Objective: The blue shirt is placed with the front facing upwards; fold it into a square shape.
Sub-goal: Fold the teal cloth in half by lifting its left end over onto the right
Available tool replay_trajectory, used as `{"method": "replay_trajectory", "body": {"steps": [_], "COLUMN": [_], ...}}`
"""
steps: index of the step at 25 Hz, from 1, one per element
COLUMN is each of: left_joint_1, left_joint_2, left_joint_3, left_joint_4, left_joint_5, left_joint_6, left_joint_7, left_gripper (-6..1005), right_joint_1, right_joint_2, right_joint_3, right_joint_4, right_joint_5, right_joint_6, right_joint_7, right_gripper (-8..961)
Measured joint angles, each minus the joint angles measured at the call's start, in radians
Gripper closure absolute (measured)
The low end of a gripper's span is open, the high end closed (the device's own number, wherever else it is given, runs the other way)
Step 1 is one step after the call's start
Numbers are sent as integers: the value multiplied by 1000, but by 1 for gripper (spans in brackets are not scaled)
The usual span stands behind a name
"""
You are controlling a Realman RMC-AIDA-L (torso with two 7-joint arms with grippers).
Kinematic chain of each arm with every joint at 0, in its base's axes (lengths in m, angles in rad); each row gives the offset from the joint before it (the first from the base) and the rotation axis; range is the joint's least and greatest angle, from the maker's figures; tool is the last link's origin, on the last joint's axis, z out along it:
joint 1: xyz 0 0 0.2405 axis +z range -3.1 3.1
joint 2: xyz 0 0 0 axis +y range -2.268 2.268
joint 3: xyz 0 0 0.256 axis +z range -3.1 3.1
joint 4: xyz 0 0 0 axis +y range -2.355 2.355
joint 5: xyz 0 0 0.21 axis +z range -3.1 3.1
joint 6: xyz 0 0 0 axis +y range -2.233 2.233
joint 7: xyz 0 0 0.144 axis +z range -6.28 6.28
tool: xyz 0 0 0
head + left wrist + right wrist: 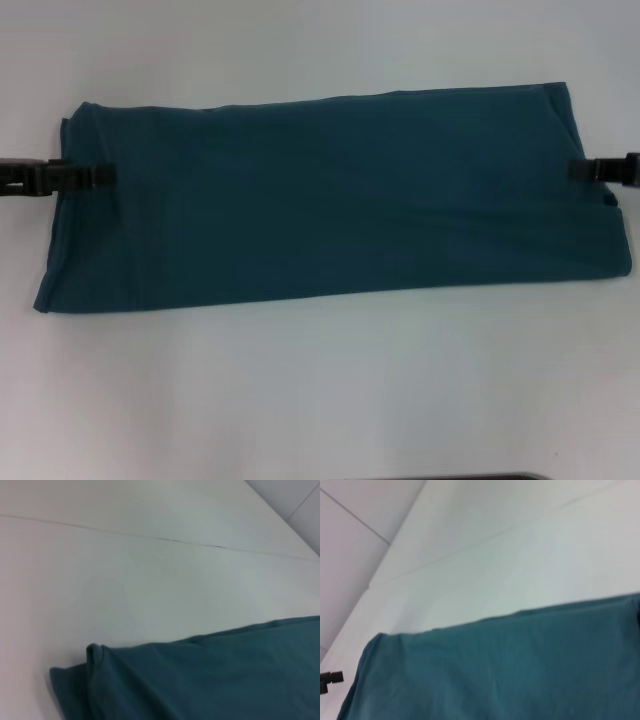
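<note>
White tabletop [320,400], plain and pale, with a thin seam line across it in both wrist views.

Left gripper [105,176] low at the shirt's left edge, about halfway between near and far sides, fingers [95,176] reaching in over the cloth. Not clenched on the fabric. Dark arm running off the left border of the head view.

Right gripper [575,170] at the opposite short edge, likewise about midway along it, fingers [585,170] just over the hem. Grasp unclear here; cannot tell whether pinched or released. Arm leaving the view at the right border.

Shirt [330,200] flat on the tabletop between the two grippers, already folded into a long band stretched left to right, filling the middle of the head view. Plain teal side up, no print or collar on show. Far edge slightly tilted, higher at the right; near edge fairly straight. Left end a little rumpled at its far corner, with a small fold of cloth standing up, seen close in the left wrist view [200,680]. Right end with layered edges at the far and near corners. Broad smooth teal surface in the right wrist view [495,670], with the left gripper [332,677] small at the far end.
</note>
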Motion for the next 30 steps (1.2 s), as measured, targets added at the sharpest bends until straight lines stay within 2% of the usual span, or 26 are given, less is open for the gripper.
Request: {"method": "replay_trajectory", "body": {"steps": [6, 10, 14, 22, 30], "left_joint_1": [-29, -44, -48, -45, -34], "left_joint_2": [-21, -35, -39, -49, -38], "left_joint_3": [1, 21, 65, 77, 79], "left_joint_4": [12, 35, 79, 97, 96], "left_joint_5": [-1, 3, 2, 6, 7], "left_joint_6": [-27, -91, -174, -268, -290], "left_joint_7": [2, -1, -6, -7, -8], "left_gripper": [139, 140, 142, 146, 144], "right_joint_1": [4, 7, 11, 13, 10], "right_joint_2": [6, 10, 11, 13, 20], "right_joint_3": [10, 10, 10, 12, 13], "right_joint_4": [3, 1, -2, -4, -6], "right_joint_5": [3, 3, 3, 4, 4], "right_joint_6": [-14, -19, -21, -22, -22], "right_joint_7": [-9, -10, -10, -7, -7], "right_gripper": [950, 950, 950, 950, 949]}}
